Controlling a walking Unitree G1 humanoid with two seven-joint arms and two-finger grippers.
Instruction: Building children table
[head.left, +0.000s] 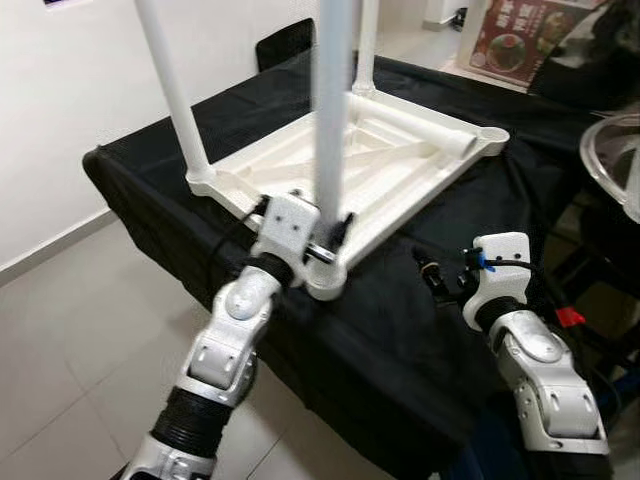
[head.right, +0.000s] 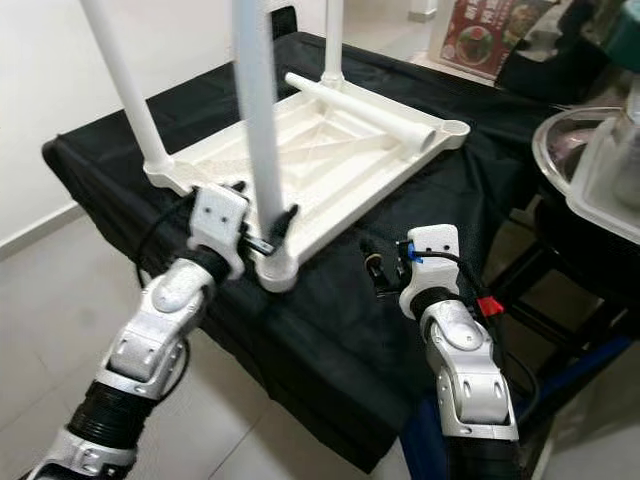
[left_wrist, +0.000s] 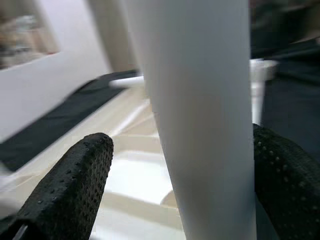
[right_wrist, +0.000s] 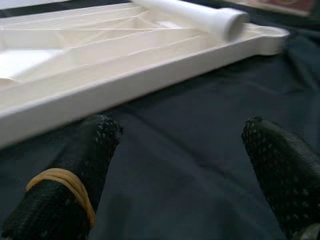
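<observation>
White tabletop (head.left: 380, 165) lies upside down on the black-draped counter (head.left: 480, 300). Left gripper (head.left: 322, 240) fingers straddle its near corner leg (head.left: 332, 110); right gripper (head.right: 372, 265) hovers beside, fingers wide.

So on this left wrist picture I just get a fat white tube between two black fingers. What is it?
Observer: A table leg, standing upright in a corner of a white tabletop that lies upside down. The left gripper straddles its base.
Operator: Are the other legs on?
Observer: Two more stand upright. A loose leg lies flat across the tabletop, and one corner socket is empty.
Operator: And the other arm?
Observer: The right gripper is open and holds nothing, over the black cloth beside the tabletop's edge.
</observation>
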